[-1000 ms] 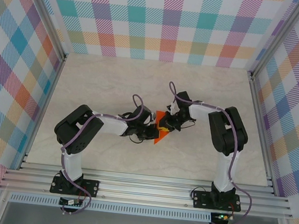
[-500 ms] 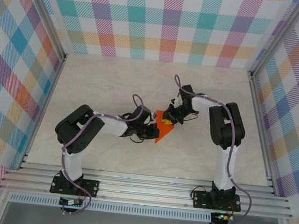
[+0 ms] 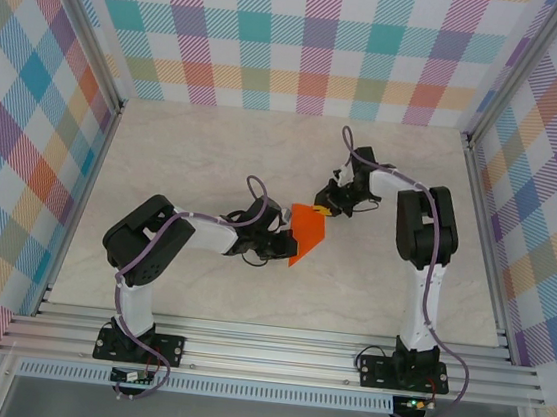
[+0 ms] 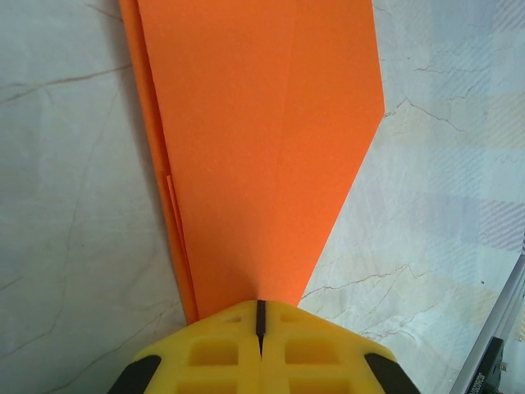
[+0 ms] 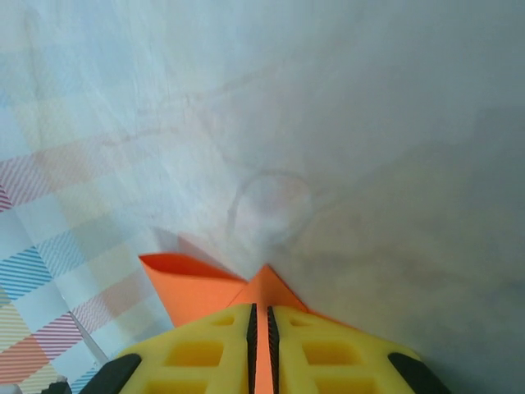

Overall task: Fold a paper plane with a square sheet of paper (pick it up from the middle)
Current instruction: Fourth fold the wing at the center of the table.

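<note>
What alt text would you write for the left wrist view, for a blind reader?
A folded orange paper, pinched at its narrow end by the shut yellow jaws of the left gripper, widens upward across a pale marbled table. Stacked layers show along its left edge.

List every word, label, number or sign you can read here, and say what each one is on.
None can be read. The folded orange paper is plain; the yellow fingers of the left hand and the right hand bear no marks; the checked walls carry pattern, not letters. The small boards below the arm bases are too small to read.
</note>
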You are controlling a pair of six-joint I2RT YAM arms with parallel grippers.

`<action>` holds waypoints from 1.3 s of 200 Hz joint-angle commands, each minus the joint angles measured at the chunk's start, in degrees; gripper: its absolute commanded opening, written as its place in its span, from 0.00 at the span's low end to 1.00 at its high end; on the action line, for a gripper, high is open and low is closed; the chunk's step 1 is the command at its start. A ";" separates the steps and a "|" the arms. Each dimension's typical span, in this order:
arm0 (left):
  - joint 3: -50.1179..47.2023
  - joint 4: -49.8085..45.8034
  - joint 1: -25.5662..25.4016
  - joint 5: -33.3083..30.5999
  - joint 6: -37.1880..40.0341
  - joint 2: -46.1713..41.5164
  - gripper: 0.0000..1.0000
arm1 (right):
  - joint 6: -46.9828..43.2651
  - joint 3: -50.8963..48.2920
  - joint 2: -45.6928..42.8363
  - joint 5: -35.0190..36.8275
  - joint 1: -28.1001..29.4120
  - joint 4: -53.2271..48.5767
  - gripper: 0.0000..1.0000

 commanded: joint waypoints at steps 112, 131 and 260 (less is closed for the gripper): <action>-2.28 -19.08 -0.15 -4.75 0.83 5.71 0.03 | -1.75 -7.46 -12.58 -2.87 -2.20 7.26 0.19; -1.53 -19.43 -0.19 -4.59 0.85 5.76 0.03 | -0.88 -13.76 -15.50 -5.06 0.07 10.28 0.19; -0.33 -19.93 -0.49 -0.28 1.89 1.95 0.06 | -2.66 -21.74 -7.86 2.29 6.15 9.24 0.15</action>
